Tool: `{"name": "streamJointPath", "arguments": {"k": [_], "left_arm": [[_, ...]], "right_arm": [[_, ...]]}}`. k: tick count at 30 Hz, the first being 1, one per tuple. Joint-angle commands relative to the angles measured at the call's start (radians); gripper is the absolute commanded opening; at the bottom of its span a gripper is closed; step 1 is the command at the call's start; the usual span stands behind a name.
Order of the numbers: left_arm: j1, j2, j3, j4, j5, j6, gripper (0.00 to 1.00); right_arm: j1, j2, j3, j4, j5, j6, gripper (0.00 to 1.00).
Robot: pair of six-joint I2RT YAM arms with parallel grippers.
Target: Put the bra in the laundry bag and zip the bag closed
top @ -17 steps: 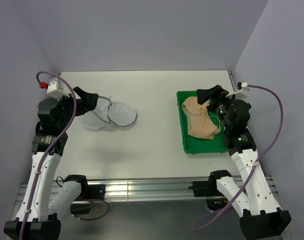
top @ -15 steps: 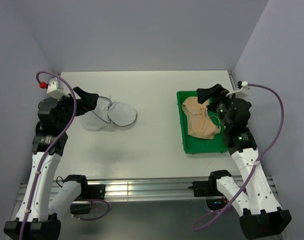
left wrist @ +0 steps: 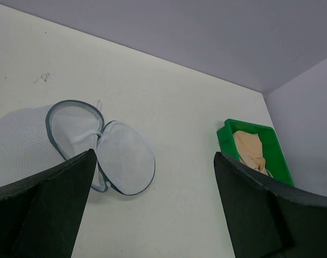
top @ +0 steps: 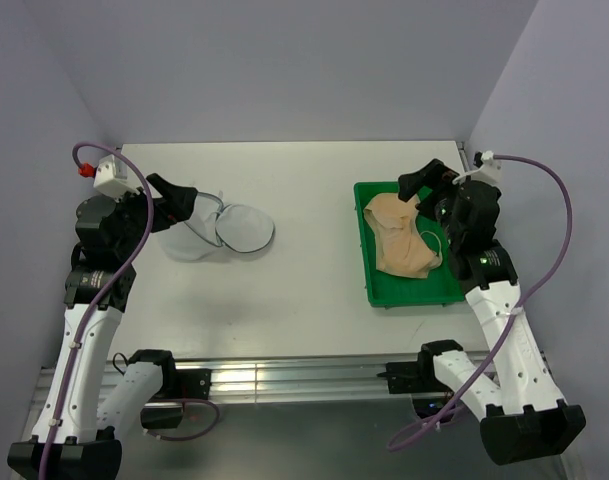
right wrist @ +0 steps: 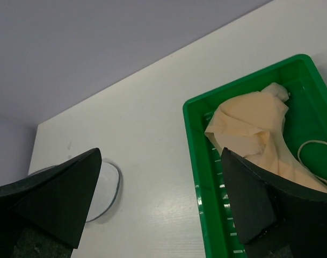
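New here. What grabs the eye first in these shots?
The bright green tray on the right of the table stands out most, with the peach bra heaped inside it. On the left lies the white mesh laundry bag, unzipped, its round flap folded open. The right hand hovers open over the tray's far end, and the left hand is open by the bag.

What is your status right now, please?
Left gripper and right gripper: jaws open, empty. Bra in green tray, not gripped. Laundry bag lies open. No obstacle between tray and bag.
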Motion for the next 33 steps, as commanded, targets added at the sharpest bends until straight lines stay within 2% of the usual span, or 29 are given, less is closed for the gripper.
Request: {"name": "streamJointPath", "arguments": {"k": [1, 7, 11, 14, 15, 19, 23, 27, 33], "left_arm": [[0.006, -0.008, 0.005, 0.023, -0.005, -0.003, 0.99], [0.006, 0.024, 0.021, -0.026, -0.09, -0.012, 0.99], [0.006, 0.03, 0.018, -0.019, -0.078, -0.018, 0.99], [0.006, 0.026, 0.016, -0.014, -0.067, -0.018, 0.99], [0.006, 0.027, 0.014, -0.013, -0.065, -0.018, 0.99], [0.006, 0.027, 0.014, -0.008, -0.042, -0.025, 0.99], [0.006, 0.03, 0.011, -0.002, -0.028, -0.029, 0.99], [0.006, 0.029, 0.01, 0.001, -0.018, -0.031, 0.99], [0.006, 0.029, 0.01, 0.001, -0.007, -0.031, 0.99]], "right_arm": [[-0.006, 0.031, 0.066, -0.07, 0.053, -0.027, 1.0], [-0.008, 0.123, 0.057, -0.139, 0.104, -0.013, 0.98], [-0.037, 0.218, 0.003, -0.116, 0.103, 0.013, 0.98], [-0.101, 0.319, -0.025, -0.092, 0.025, 0.069, 0.95], [-0.168, 0.34, -0.049, -0.078, -0.03, 0.079, 0.94], [-0.267, 0.445, -0.117, 0.037, -0.123, 0.112, 0.93], [-0.279, 0.543, -0.112, 0.063, -0.19, 0.119, 0.89], [-0.287, 0.531, -0.153, 0.04, -0.162, 0.151, 0.89], [-0.287, 0.344, -0.215, -0.055, 0.01, 0.203, 0.91]]}}
